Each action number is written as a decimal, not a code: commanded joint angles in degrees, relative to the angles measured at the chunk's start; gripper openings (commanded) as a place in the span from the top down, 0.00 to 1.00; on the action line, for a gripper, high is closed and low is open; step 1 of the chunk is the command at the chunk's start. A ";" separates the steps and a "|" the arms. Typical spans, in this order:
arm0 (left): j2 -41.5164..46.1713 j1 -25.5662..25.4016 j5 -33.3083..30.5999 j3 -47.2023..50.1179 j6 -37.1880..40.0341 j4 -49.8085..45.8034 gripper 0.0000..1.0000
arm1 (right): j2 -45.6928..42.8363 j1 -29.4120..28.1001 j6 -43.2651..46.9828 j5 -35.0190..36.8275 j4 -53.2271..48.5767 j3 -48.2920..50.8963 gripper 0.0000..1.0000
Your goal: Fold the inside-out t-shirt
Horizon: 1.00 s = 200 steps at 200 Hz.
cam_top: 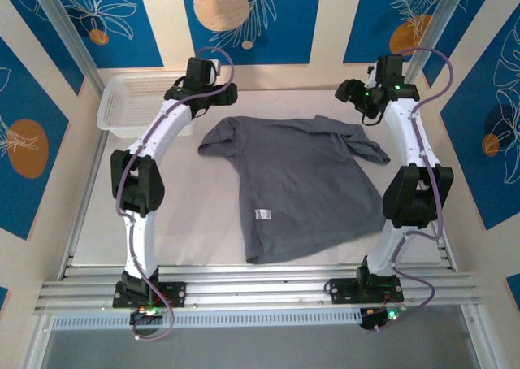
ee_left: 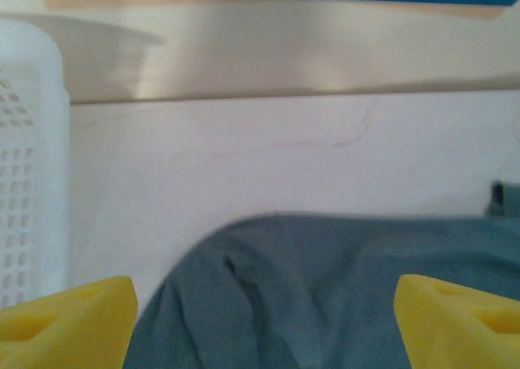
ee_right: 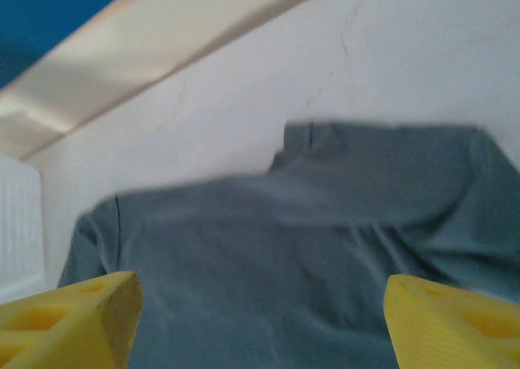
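Observation:
The inside-out t-shirt [cam_top: 313, 182] lies spread flat on the white table, dark slate-grey, with a small white label [cam_top: 262, 214] showing. Its sleeves reach toward the far side. My left gripper [cam_top: 219, 94] hovers over the far left sleeve, and my right gripper [cam_top: 355, 93] hangs above the far right sleeve. In the left wrist view the gripper [ee_left: 264, 324] is open, yellow fingertips [ee_left: 69, 320] wide apart above the shirt [ee_left: 325, 288]. The right wrist view shows that gripper [ee_right: 260, 324] open too, its fingertips [ee_right: 451, 320] spread over the grey fabric [ee_right: 284, 255]. Neither holds anything.
A white perforated basket [cam_top: 130, 101] stands at the far left corner, close to the left gripper, and its wall is at the edge of the left wrist view [ee_left: 28, 182]. Bare table surrounds the shirt [cam_top: 195, 214]. Walls enclose the table on three sides.

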<state>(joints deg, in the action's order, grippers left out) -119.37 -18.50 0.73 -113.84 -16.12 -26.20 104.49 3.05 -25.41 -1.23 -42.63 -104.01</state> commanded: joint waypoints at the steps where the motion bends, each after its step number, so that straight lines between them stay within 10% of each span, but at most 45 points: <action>1: 15.09 -0.42 9.27 7.13 -5.05 7.88 0.16 | -7.71 -0.21 5.17 -6.18 -5.44 3.77 0.23; 48: 29.02 -12.56 11.11 34.99 -12.64 12.90 0.21 | -27.02 -2.98 -9.00 -5.82 10.86 41.08 0.24; 78: 28.77 -26.27 6.35 41.85 -3.11 10.97 0.25 | -38.43 -6.56 -17.32 -7.52 15.33 58.49 0.28; 140: 36.12 -34.80 9.27 56.40 16.46 16.81 0.16 | -41.73 -30.68 -24.76 5.03 3.12 66.54 0.29; 200: 25.68 -45.52 0.44 52.43 30.13 2.59 0.14 | -43.84 -29.94 -25.14 6.80 2.74 66.07 0.29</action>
<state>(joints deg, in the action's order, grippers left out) -88.95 -62.02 4.51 -59.48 7.60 -16.91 62.92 -28.01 -49.34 3.33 -38.02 -36.84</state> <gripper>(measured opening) 0.864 0.708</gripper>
